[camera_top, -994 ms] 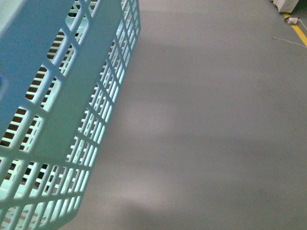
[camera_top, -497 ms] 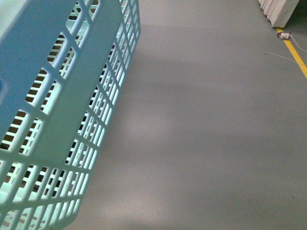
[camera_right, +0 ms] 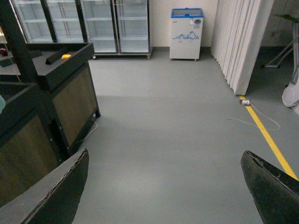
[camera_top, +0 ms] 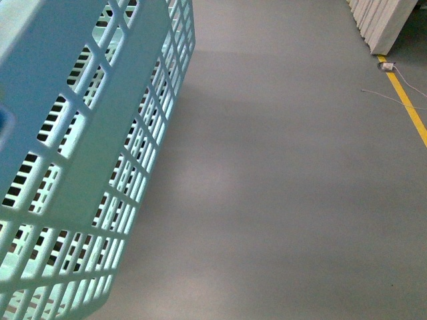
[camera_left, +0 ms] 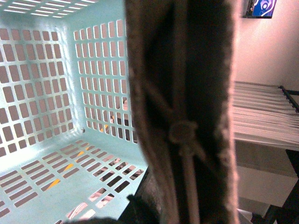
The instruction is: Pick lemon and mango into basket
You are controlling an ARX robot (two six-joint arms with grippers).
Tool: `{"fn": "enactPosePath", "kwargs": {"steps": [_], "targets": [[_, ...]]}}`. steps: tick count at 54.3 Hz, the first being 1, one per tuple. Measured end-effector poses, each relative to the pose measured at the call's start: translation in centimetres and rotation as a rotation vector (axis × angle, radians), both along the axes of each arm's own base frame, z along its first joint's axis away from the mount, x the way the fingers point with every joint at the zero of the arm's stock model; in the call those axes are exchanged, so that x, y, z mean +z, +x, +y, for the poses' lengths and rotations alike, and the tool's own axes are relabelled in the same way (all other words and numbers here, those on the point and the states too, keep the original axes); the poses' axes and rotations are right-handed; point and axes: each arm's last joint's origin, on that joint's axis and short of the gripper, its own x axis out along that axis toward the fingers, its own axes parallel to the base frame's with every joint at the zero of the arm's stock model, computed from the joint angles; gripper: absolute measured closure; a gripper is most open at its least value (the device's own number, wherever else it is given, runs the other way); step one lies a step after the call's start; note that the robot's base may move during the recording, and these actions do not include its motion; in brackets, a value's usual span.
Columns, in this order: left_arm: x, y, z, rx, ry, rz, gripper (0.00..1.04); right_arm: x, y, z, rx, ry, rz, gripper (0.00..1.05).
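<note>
The basket (camera_top: pixel 120 107) is seen tilted at the front view's left, its slotted wall close against the camera, with grey floor (camera_top: pixel 280 200) beyond. In the left wrist view the frame is filled by its brown handle (camera_left: pixel 187 70), and a zip tie (camera_left: pixel 183 133) is wrapped round it. The left hand is holding the basket. The right hand (camera_right: pixel 163 186) is held with fingers wide apart, nothing between them. A small yellow thing (camera_right: pixel 66 56), too small to name, is spotted at the edge of a dark table (camera_right: pixel 63 72).
</note>
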Motion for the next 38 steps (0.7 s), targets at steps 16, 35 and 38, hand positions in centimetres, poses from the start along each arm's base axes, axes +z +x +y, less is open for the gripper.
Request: {"fn": "enactPosePath", "kwargs": {"steps": [16, 35, 38], "targets": [[0.0, 0.0, 0.0, 0.0, 0.0, 0.0, 1.0, 0.0, 0.0, 0.0, 0.0, 0.0, 0.0, 0.09], [-0.01, -0.01, -0.07, -0.01, -0.011, 0.003, 1.0, 0.01, -0.01, -0.01, -0.003, 0.0, -0.001, 0.09], [0.03, -0.03, -0.03, -0.003, -0.004, -0.001, 1.0, 0.0, 0.0, -0.01, -0.003, 0.0, 0.0, 0.09]]}}
